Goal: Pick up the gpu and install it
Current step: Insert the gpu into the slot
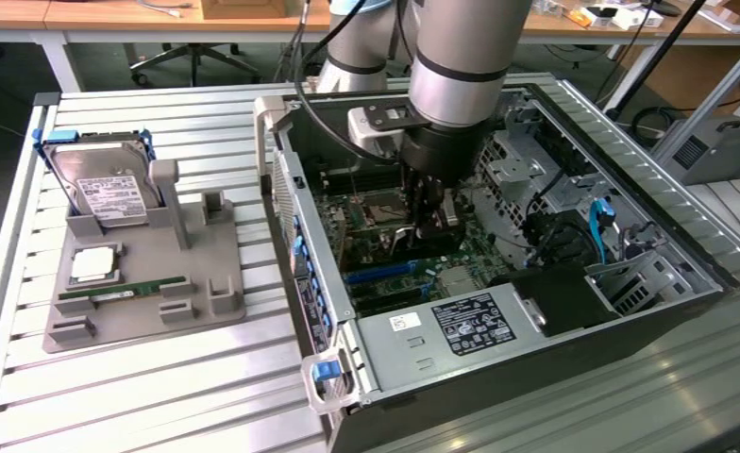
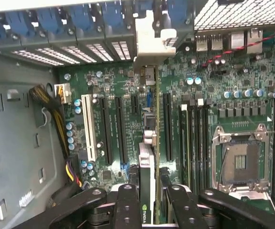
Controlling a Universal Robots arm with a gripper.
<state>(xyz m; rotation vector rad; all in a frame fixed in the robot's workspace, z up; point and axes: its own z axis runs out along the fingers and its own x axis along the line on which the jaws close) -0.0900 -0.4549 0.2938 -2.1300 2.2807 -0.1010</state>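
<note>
light: even, bright overhead | glare: silver arm segment (image 1: 464, 57) | shadows: soft

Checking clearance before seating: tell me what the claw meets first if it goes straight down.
The claw, shut on the gpu, points at the motherboard; the card's lower edge likely meets its slots first. Depth unclear.

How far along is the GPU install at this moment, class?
Done: the GPU is off the grey holder, where the hard drive and memory stick remain. In hand: the gripper is shut on the GPU's edge, holding it upright inside the case over the motherboard slots. Left: whether it is seated in a slot cannot be told; the gripper has not let go.
</note>
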